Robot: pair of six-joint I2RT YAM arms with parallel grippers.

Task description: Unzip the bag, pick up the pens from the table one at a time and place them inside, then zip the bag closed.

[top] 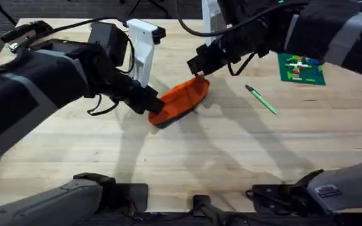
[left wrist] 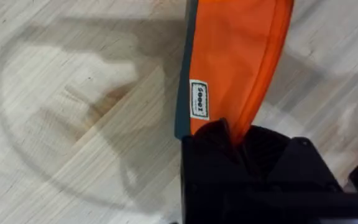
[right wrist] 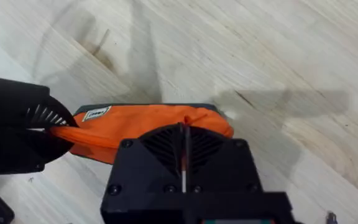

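Observation:
The orange bag point(top: 182, 100) lies in the middle of the table point(top: 231, 157), slightly lifted between both grippers. My left gripper point(top: 153, 104) is shut on the bag's near-left end; in the left wrist view the orange fabric point(left wrist: 235, 56) with its white label runs out from between the black fingers point(left wrist: 272, 155). My right gripper point(top: 200, 70) is at the bag's far-right end. In the right wrist view it point(right wrist: 184, 132) is shut on the small red pull point(right wrist: 188, 120) atop the bag point(right wrist: 129, 121). One green pen point(top: 261, 99) lies to the right of the bag.
A white part of my left arm rises just behind the bag. A green plate with small bricks point(top: 301, 69) sits at the far right. In the right wrist view the left gripper point(right wrist: 17, 134) shows as a black block at the bag's other end. Bare wood lies in front.

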